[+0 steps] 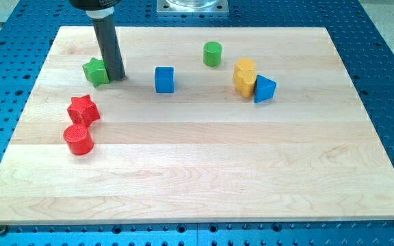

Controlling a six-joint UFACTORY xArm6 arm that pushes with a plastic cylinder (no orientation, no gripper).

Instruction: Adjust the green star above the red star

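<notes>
The green star (96, 71) lies at the view's upper left on the wooden board (204, 171). The red star (83, 109) lies below it, slightly to the left, with a gap between them. My tip (115, 76) stands right against the green star's right side, touching or nearly touching it.
A red cylinder (78, 139) sits just below the red star. A blue cube (164, 79) is to the right of my tip. A green cylinder (213, 53), two yellow blocks (245, 76) and a blue triangular block (265, 89) stand at the upper right.
</notes>
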